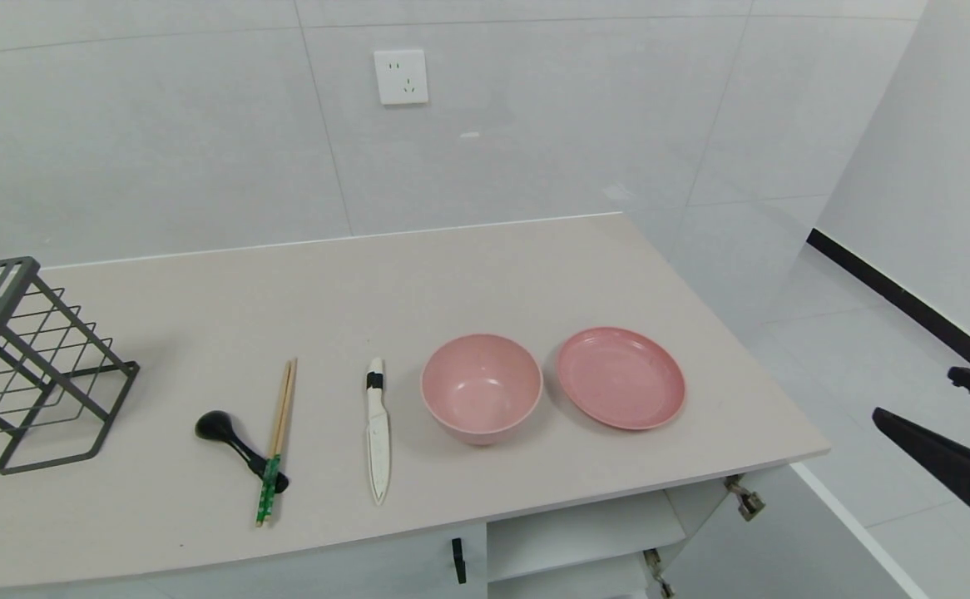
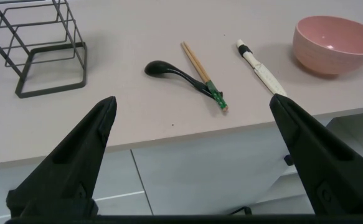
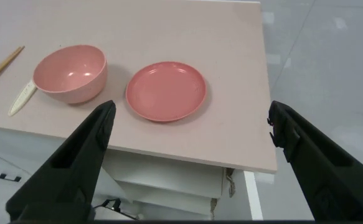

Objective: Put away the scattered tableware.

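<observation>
Head view: on the beige counter [image 1: 368, 274] the tableware lies in a row near the front edge. From the robot's left stand a dark wire rack [image 1: 36, 358], a black spoon [image 1: 235, 445], a pair of wooden chopsticks [image 1: 279, 433], a white sheathed knife [image 1: 378, 433], a pink bowl [image 1: 481, 387] and a pink plate [image 1: 621, 377]. The spoon's handle crosses the chopsticks at their green ends and touches them. The bowl stands upright, just beside the plate. The knife lies apart, between chopsticks and bowl.

The right gripper [image 1: 913, 395] hangs off the counter's right end, well apart from the plate, which is the nearest piece to it. Its fingers are spread wide and hold nothing. In the right wrist view the bowl and plate lie on the counter beyond those fingers.

The left gripper [image 2: 192, 99] sits out from the counter's front edge, fingers likewise wide apart and bare. Spoon, chopsticks and knife lie on the counter beyond it, untouched, the rack off to one side.

Print on the chopsticks' green ends is too small to read, and a white wall socket [image 1: 401, 76] sits on the tiles behind
</observation>
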Controlling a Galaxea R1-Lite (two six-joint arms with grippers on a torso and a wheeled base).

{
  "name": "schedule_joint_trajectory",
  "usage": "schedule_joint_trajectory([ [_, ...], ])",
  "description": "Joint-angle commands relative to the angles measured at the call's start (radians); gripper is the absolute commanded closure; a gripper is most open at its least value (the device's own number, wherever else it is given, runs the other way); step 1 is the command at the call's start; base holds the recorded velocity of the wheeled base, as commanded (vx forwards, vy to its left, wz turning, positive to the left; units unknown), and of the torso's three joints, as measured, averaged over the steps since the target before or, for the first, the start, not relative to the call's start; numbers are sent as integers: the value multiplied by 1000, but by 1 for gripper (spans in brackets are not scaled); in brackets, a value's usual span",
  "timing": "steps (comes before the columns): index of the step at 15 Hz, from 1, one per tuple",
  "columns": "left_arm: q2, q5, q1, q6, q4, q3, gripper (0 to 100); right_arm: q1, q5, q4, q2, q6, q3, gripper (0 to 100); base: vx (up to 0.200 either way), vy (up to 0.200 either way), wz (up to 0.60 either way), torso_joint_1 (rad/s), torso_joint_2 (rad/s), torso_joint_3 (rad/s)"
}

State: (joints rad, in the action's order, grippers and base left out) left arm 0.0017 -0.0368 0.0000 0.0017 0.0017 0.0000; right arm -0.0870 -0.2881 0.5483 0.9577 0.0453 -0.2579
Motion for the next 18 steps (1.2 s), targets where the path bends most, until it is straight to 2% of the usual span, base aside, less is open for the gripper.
schedule_joint_trajectory([
  [1, 1, 0, 0, 0, 0, 0, 0, 4, -10, 33, 130, 1, -1, 0, 0, 0, 0, 0, 0, 0],
  [5, 3, 0, 0, 0, 0, 0, 0, 4, -26, 68, 245, 2, -27, 0, 0, 0, 0, 0, 0, 0],
  [14, 1, 0, 0, 0, 0, 0, 0, 0, -63, 65, 478, -18, -184, 0, 0, 0, 0, 0, 0, 0],
  [18, 3, 0, 0, 0, 0, 0, 0, -7, -60, 68, 553, -64, -238, 0, 0, 0, 0, 0, 0, 0],
])
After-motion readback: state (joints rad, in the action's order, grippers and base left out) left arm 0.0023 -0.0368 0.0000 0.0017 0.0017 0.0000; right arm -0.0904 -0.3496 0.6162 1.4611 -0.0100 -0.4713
